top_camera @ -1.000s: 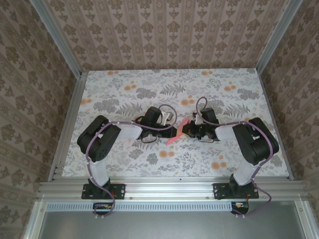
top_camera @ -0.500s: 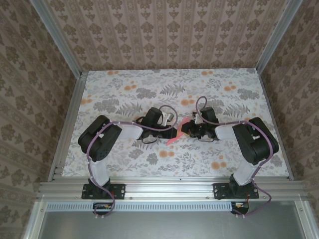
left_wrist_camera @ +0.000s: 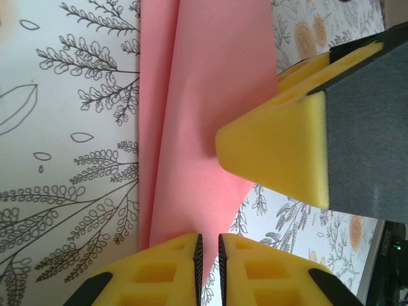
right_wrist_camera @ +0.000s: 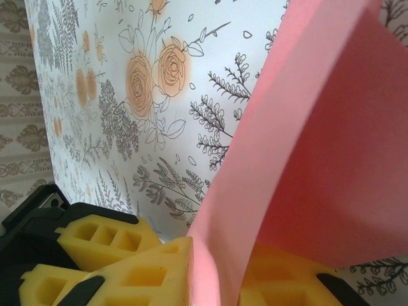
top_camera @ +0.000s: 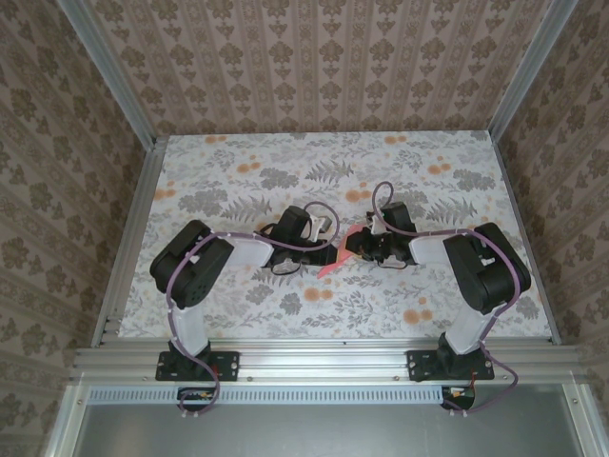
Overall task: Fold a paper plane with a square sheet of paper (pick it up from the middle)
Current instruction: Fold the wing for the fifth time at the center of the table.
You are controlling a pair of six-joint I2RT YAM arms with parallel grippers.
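The paper plane (top_camera: 333,265) is a folded pink-red sheet between my two grippers at mid-table. In the left wrist view it (left_wrist_camera: 204,95) lies flat on the flowered tabletop, its pointed end running under my left gripper (left_wrist_camera: 208,245). That gripper's jaws stand a narrow slit apart, with paper and table showing through. My right gripper (right_wrist_camera: 223,250) is part open around a raised fold of the paper (right_wrist_camera: 319,159), which fills the gap between its yellow fingers (left_wrist_camera: 274,153). The two grippers (top_camera: 335,253) (top_camera: 355,249) nearly touch.
The flowered tabletop (top_camera: 285,167) has aluminium rails (top_camera: 128,238) along its sides and front. Patterned walls close the back and both sides. My left gripper's yellow fingers (right_wrist_camera: 105,237) sit close to the right gripper's left side.
The right gripper has edged left toward the left gripper, and less of the paper's upper end shows from above. Both arms otherwise hold their places.
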